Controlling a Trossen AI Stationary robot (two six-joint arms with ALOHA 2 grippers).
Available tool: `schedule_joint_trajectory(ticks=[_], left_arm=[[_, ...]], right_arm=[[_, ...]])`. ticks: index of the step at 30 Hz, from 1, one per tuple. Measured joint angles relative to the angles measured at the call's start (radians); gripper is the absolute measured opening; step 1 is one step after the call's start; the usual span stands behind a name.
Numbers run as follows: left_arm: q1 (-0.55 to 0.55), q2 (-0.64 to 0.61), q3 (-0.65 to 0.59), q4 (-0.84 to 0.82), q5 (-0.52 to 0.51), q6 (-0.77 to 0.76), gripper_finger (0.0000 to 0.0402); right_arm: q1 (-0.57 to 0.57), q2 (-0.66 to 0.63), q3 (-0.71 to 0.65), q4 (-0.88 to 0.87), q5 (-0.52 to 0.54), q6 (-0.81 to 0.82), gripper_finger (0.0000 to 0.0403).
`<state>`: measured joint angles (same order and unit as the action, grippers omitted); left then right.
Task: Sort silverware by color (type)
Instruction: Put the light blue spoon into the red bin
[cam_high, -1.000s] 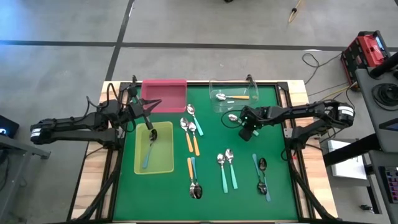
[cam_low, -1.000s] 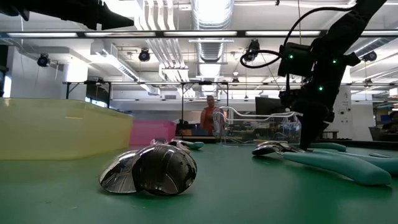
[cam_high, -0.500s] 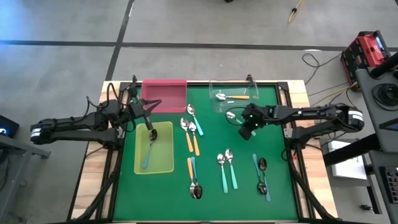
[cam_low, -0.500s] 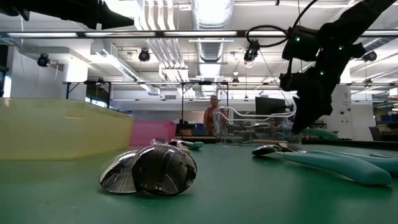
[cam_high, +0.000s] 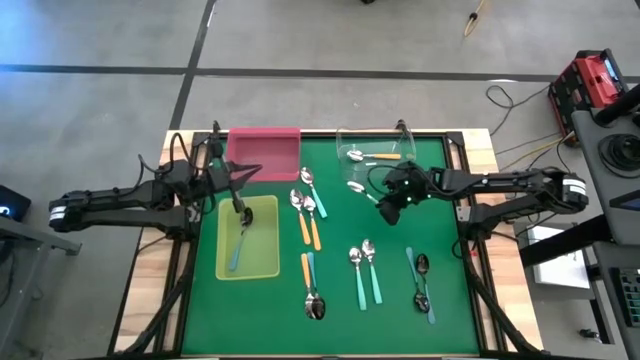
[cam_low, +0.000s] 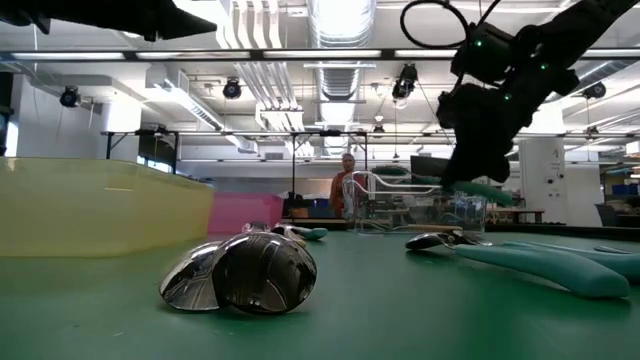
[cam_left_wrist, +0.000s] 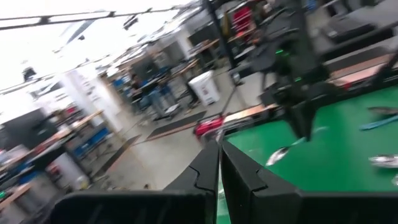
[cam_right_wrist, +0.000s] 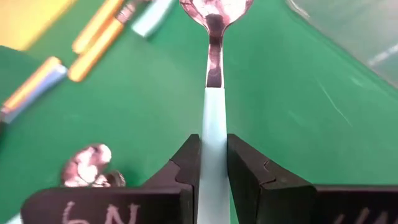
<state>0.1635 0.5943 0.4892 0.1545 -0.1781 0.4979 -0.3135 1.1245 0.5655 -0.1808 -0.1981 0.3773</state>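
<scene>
So the green table (cam_high: 340, 230) has three trays along its far and left side: a yellow-green tray (cam_high: 262, 262) with one blue spoon in it, a pink tray (cam_high: 265, 150), and a clear tray (cam_high: 392, 140) already holding an orange spoon.

The right gripper (cam_high: 389, 209) is pinching a pale-handled spoon (cam_right_wrist: 213, 99) by the handle, jaws pressed onto it. The spoon sticks straight out ahead of the fingers, its long axis in line with the gripper, bowl (cam_high: 355, 187) leading toward the left of the table, just short of the clear tray's near edge. Whichever tray it's headed for, my guess is the bowl end gets there first.

The left gripper (cam_high: 240, 200) hangs over the pink tray's near edge, pressed shut on nothing. The rest of the silverware lies in pairs mid-table.

Versus a second ago: the right gripper has shifted slightly left and tilted, and in the low view the spoon now rides higher.
</scene>
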Motion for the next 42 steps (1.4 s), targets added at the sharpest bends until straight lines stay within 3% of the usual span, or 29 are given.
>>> schedule_joint_trajectory(ticks=[9,30,42], left_arm=[[0.000,0.043,0.000,0.026,0.250,-0.009,0.0000],[0.000,0.332,0.000,0.321,0.253,-0.045,0.0002],[-0.001,0.510,0.000,0.528,0.349,-0.093,0.0090]], right_arm=[[0.008,0.004,0.000,0.240,-0.090,0.017,0.0044],[0.098,0.004,0.002,0.532,-0.124,0.031,0.0044],[0.138,0.004,0.002,0.538,-0.124,0.024,0.0044]])
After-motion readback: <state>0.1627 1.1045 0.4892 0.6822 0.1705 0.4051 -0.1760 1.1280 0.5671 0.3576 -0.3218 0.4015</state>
